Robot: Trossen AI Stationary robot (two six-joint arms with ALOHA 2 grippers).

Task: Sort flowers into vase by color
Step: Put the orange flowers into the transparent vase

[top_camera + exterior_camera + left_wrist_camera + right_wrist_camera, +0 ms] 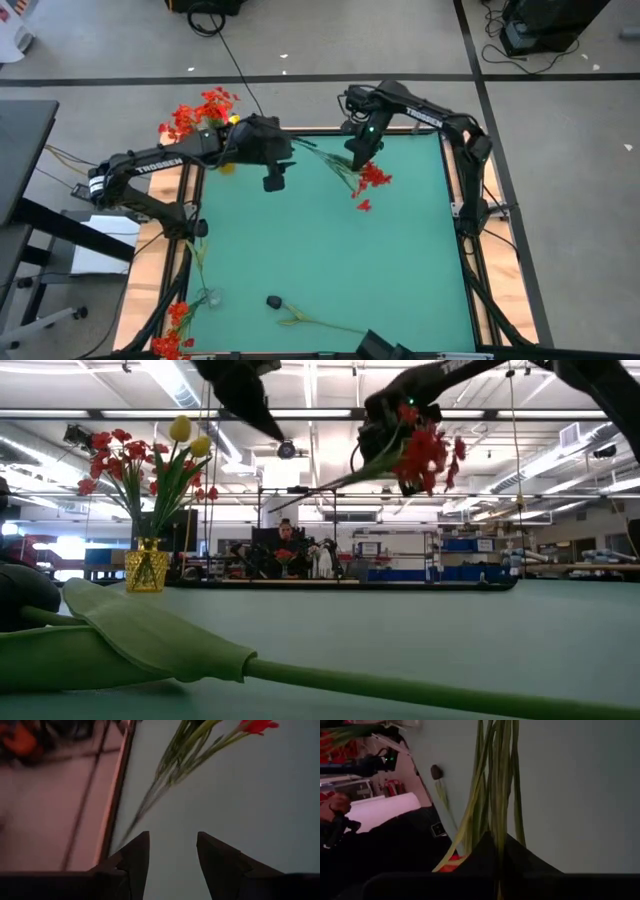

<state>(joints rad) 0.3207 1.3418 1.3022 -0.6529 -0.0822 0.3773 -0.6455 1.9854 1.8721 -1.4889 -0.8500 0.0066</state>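
My right gripper (358, 160) is over the table's far middle, shut on a spray of red flowers (372, 180) that is lifted clear in the low view (425, 452). My left gripper (273, 182) hangs open to its left, touching nothing. In the left wrist view (172, 845) the spray's green stems (170, 765) lie ahead of it. The yellow vase (147, 568) stands at the far left corner and holds red sprays (105, 455) and yellow tulips (180, 428). More flowers lie on the table near its near edge. My right gripper holds the red spray by its bundle of green stems (495, 827), close behind the blossoms (451, 865), pinched between the two shut fingers, which lie across it. The spray is lifted clear. Its bare stem end (300, 490) slants down toward the vase side.
A dark-headed flower with a long stem (300, 318) lies by the near edge, huge in the low view (150, 645). Red sprays (175, 330) sit at the near left corner, a thin stem (200, 258) along the left edge. Wooden rails (170, 210) border the green mat.
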